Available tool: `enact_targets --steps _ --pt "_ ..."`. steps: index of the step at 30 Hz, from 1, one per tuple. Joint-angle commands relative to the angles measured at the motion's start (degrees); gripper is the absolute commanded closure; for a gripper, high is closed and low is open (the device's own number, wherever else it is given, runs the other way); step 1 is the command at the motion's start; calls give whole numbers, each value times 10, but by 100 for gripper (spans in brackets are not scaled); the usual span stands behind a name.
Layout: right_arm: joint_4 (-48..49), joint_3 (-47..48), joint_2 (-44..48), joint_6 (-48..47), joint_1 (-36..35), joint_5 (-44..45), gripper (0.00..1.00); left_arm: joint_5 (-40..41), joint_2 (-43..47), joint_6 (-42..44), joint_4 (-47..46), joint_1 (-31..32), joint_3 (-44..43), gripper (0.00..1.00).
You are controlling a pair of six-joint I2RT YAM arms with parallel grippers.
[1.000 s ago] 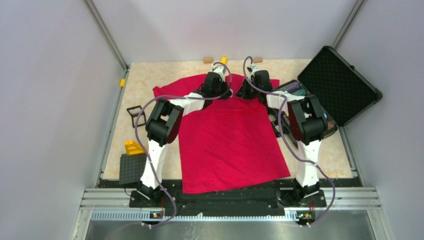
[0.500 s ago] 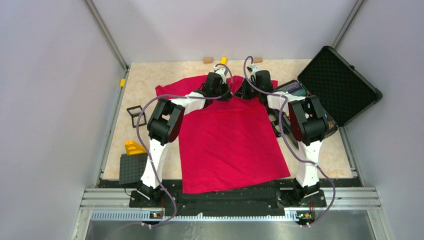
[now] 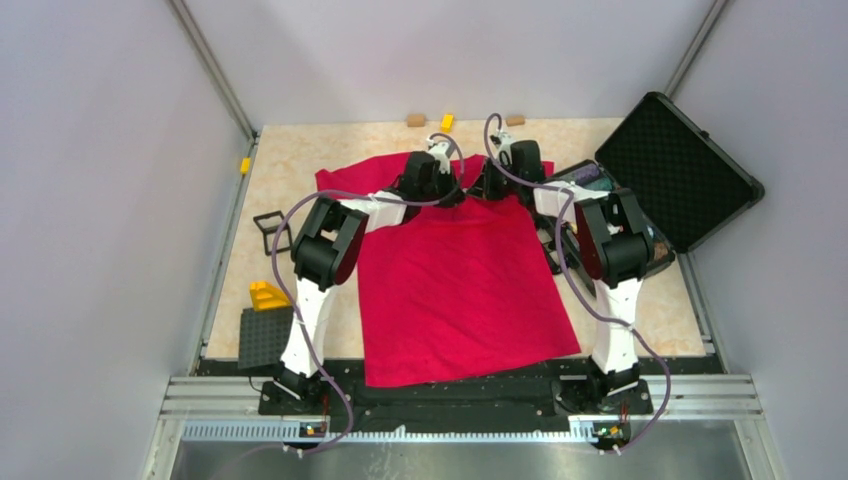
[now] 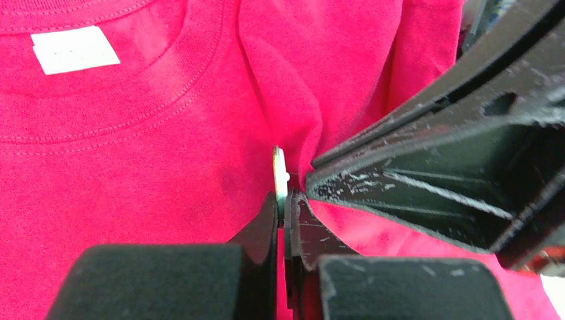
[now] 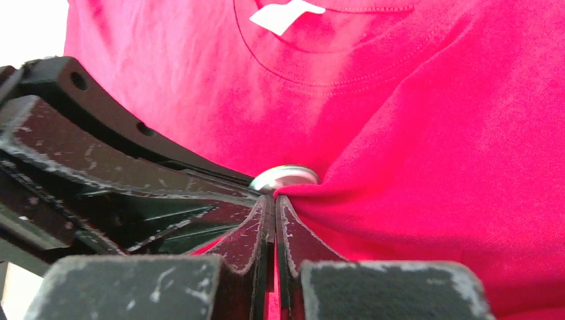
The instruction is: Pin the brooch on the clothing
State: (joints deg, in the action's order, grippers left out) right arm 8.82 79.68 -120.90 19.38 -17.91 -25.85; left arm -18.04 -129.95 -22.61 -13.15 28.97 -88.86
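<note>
The red T-shirt [image 3: 455, 290] lies spread on the table, collar at the far end, its white neck label [image 4: 74, 50] showing. Both grippers meet just below the collar. My left gripper [image 4: 285, 200] is shut on the brooch [image 4: 280, 175], a thin disc seen edge-on and held upright against a raised fold of the shirt. My right gripper [image 5: 274, 200] is shut on that fold of red fabric [image 5: 346, 200], tips touching the left gripper's. The brooch's silvery back [image 5: 285, 177] shows right at the right fingertips. In the top view the arms hide the brooch.
An open black case [image 3: 672, 170] with trinkets stands at the right, beside the right arm. A black baseplate [image 3: 265, 338] with a yellow brick [image 3: 266, 295] sits front left; a small black frame [image 3: 270, 222] lies left of the shirt. Small blocks [image 3: 415, 120] lie at the far edge.
My left gripper has crept a little toward the near edge, both grippers still together. The shirt's upper left part has been drawn slightly rightward.
</note>
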Motion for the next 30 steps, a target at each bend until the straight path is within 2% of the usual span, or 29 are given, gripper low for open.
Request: enact_targets --steps 1,10,16,19,25,30 --pt "5 23 -15 -27 14 -20 100 -63 47 -13 -81 -3 32 100" --pt "-2 10 -3 -57 15 -42 100 -87 49 -67 -112 -22 42 100" --pt "10 -33 45 -66 15 -53 65 -89 46 -74 -109 -23 40 100" --pt "28 -63 79 -69 15 -52 56 -92 41 -74 -100 -24 33 100" --pt "28 -77 79 -86 15 -51 54 -95 41 -79 -100 -24 31 100" --pt "31 -65 57 -88 14 -51 61 -105 42 -74 -104 -23 34 100"
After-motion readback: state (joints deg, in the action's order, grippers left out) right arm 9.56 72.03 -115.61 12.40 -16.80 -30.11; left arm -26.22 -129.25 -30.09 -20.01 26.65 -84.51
